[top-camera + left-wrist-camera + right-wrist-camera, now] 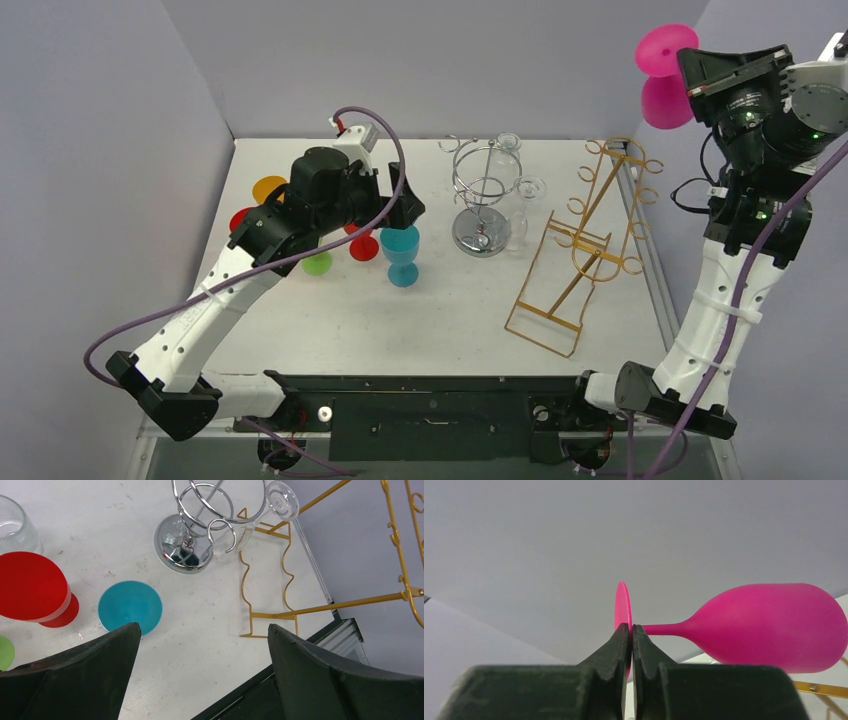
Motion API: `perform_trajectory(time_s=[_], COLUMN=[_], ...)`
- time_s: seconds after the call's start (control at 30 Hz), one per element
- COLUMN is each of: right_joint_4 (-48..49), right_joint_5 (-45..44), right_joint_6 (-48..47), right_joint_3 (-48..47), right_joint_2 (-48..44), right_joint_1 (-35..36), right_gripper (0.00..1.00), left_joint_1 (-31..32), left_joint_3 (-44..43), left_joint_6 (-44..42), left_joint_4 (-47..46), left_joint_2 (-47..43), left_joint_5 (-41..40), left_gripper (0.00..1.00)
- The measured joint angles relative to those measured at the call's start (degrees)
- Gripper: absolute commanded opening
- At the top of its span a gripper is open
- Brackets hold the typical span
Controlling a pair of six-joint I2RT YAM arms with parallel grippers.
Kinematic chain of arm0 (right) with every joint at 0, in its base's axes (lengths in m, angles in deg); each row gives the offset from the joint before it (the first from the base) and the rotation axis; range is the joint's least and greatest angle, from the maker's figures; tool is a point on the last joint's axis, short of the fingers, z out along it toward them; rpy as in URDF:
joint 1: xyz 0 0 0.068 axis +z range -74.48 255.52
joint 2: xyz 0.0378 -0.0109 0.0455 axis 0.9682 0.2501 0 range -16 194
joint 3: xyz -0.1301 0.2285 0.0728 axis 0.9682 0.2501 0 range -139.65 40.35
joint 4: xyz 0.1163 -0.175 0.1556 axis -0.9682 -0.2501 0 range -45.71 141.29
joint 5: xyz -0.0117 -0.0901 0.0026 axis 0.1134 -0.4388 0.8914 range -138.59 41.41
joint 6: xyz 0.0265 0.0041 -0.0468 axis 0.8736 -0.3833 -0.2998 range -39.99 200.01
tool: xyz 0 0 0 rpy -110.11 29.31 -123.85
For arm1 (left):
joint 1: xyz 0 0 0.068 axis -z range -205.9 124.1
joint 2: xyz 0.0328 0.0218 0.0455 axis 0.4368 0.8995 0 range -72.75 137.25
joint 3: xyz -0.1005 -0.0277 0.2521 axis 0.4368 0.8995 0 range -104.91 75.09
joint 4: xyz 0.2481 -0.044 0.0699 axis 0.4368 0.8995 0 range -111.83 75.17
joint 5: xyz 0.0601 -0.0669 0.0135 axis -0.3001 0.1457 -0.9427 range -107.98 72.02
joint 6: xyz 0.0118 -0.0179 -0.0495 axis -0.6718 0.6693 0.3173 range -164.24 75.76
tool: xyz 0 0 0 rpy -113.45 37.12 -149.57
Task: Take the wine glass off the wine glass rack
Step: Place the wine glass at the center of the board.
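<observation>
A pink wine glass (663, 75) hangs high in the air at the far right, clear of both racks. My right gripper (690, 62) is shut on the rim of its flat foot. In the right wrist view the gripper (631, 627) pinches the foot edge-on, and the bowl of the wine glass (774, 627) points right. A gold wire wine glass rack (598, 257) leans on the table's right side, also seen in the left wrist view (350, 604). My left gripper (408, 206) hovers open over the table (203, 626), holding nothing.
A chrome rack (478, 232) stands at centre back with a clear glass (528, 190) hanging on it. Teal (402, 250), red (363, 245), green (317, 263) and orange (268, 188) glasses stand under and around the left arm. Grey walls enclose the table.
</observation>
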Motion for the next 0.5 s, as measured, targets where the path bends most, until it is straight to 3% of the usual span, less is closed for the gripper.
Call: perform_trajectory(time_s=[0.23, 0.5], right_joint_4=[14.93, 25.24], right_joint_5=[2.05, 0.48], right_joint_6=[10.67, 18.67], right_joint_3=[8.26, 13.27], right_joint_2=[-0.94, -1.36], right_joint_1=[6.78, 22.64], right_gripper=[0.0, 0.0], left_joint_1=[0.0, -1.18], left_joint_3=[-3.52, -5.33], left_joint_6=[1.51, 4.33], left_joint_4=[-1.33, -7.91], left_joint_2=[1.84, 2.58], left_joint_5=[0.0, 2.19], left_gripper=[0.96, 0.96])
